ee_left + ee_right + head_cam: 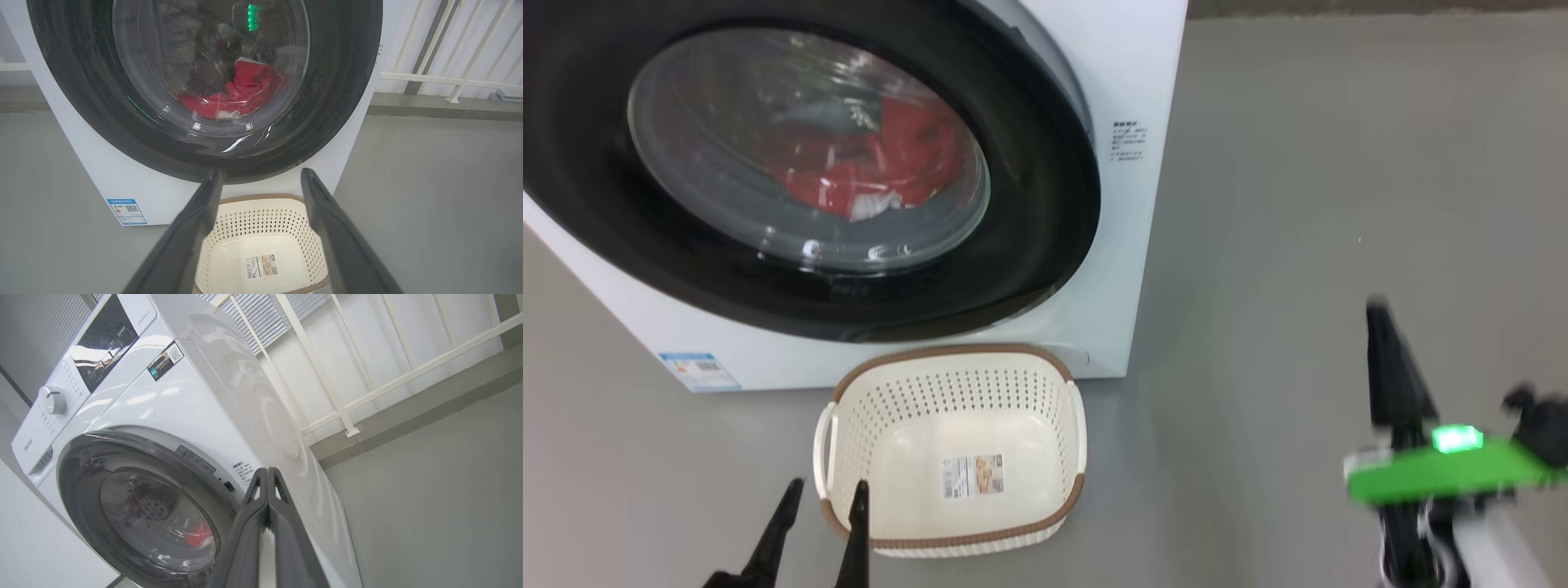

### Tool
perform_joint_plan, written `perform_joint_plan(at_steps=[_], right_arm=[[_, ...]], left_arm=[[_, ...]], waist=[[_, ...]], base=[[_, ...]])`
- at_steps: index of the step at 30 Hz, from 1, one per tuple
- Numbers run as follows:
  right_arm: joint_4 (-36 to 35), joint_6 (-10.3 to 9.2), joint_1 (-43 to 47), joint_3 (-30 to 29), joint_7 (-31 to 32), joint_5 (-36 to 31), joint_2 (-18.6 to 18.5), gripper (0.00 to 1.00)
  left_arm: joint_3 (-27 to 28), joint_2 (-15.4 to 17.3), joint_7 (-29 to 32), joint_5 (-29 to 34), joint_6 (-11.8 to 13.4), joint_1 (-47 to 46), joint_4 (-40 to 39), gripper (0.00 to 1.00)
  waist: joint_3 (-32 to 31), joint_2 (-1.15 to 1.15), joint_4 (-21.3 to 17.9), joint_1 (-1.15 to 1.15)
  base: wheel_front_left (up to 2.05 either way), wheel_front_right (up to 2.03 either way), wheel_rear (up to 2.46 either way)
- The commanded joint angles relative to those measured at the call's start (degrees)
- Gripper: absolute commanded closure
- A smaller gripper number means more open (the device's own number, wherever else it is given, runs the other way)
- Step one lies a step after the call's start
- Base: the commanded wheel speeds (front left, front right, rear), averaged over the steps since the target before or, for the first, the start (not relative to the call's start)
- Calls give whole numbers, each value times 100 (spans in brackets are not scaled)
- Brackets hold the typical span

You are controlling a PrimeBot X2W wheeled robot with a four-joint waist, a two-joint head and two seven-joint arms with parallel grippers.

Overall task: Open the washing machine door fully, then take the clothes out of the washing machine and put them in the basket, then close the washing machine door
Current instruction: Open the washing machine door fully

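The right gripper [267, 475] has its 2 fingers pressed flat together on nothing, making 1 thin blade. In its wrist view the tips point at the white front of the washing machine [184, 412], just beside the right edge of the washing machine door [79, 506]. The left gripper [826, 490] stands wide open and empty, low by the near left corner of the basket [947, 351]. The basket sits on the floor just in front of the machine, below the door. The clothes [907, 155] lie red behind the glass, inside the drum.

The door looks shut, so opening it is my guess at the step in hand. The head view blurs the right arm, so I cannot tell how near it is to the rim.

To do this step well:
- Slip the closed blade behind the black rim on its right side and hook it rather than pinch, since the gloss will be slippery.
- Pull along the door's arc, not straight back.
- Carry the swing to its full width.
- Watch that the bulging glass clears the basket and the left gripper beneath it.
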Motion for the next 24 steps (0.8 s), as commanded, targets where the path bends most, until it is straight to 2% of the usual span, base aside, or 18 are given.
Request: perform_joint_plan(at_steps=[1, 9, 13, 17, 24], right_arm=[[-177, -4, -315, 172, -54, 144, -76, 100], [97, -4, -1815, 540, -54, 1774, -104, 100], [321, -4, -2467, 957, -10, 2715, -421, 100], [352, -4, -2998, 1221, 417, 3749, -693, 100], [446, -4, -3609, 1407, 1410, 4814, -1027, 100]], left_arm=[[152, 49, -71, -79, 6, -247, -140, 0], [-88, 49, -71, -220, -31, -599, -80, 0], [-179, 49, -71, -278, -26, -791, -46, 0], [-259, 49, -71, -347, -18, -988, -13, 0], [-397, 49, -71, -473, -13, -1263, 56, 0]], waist=[[105, 0, 56, 0], [577, 0, 386, 0], [857, 0, 567, 0], [1150, 0, 725, 0], [1551, 0, 899, 0]], base=[[0, 0, 0], [0, 0, 0], [0, 0, 0], [0, 0, 0], [0, 0, 0]])
